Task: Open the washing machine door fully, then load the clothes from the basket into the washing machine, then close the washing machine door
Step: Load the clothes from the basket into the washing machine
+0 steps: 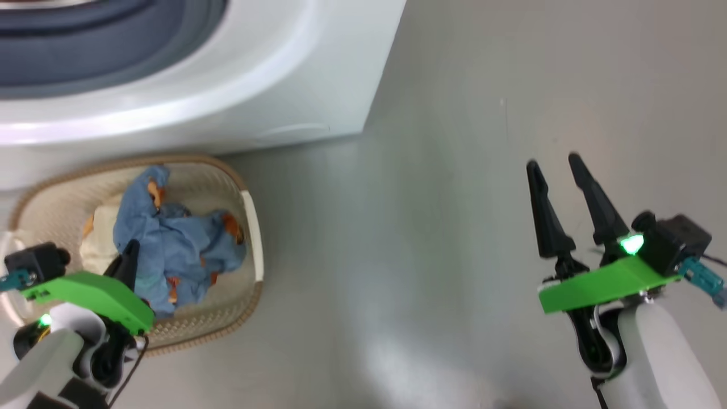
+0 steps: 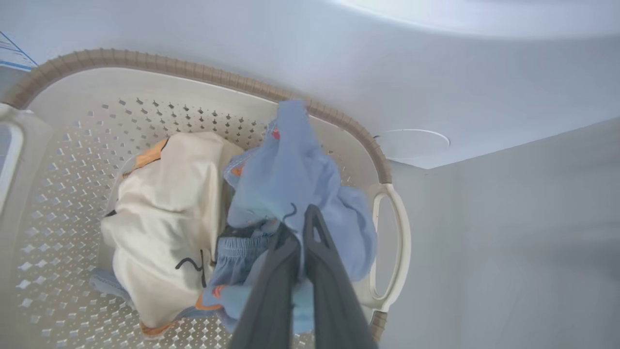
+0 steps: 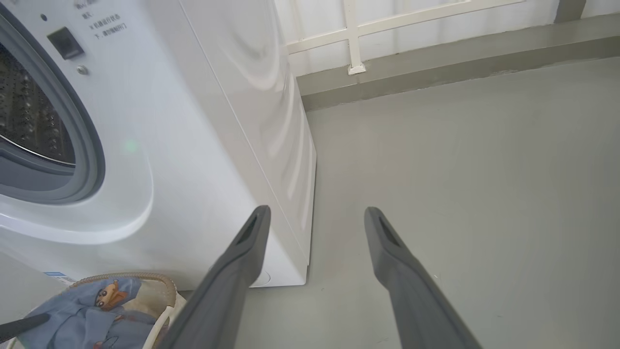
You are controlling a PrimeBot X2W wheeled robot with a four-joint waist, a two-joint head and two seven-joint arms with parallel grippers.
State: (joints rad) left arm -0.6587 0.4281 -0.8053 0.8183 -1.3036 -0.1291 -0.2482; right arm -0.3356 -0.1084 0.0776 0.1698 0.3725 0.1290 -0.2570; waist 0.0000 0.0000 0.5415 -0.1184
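The cream basket [image 1: 251, 226] stands on the floor against the white washing machine [image 1: 284, 85], below its grey-blue seal [image 1: 85, 51]. In the basket lie the clothes: a light blue garment with orange patches [image 1: 182, 244] over a cream one [image 1: 99, 238]. My left gripper [image 1: 129, 250] reaches down into the basket. In the left wrist view my left gripper [image 2: 302, 218] is shut on a fold of the light blue garment [image 2: 295, 174], beside the cream garment [image 2: 169, 194]. My right gripper [image 1: 554, 163] hangs open over bare floor. The steel drum [image 3: 24, 111] shows. The washing machine door is out of view.
Grey floor [image 1: 443, 255] spreads to the right of the machine and basket. In the right wrist view my right gripper [image 3: 316, 212] points past the machine's corner toward a low kerb [image 3: 436, 63] and a white railing [image 3: 353, 39]. A blue label [image 2: 12, 53] sits low on the machine.
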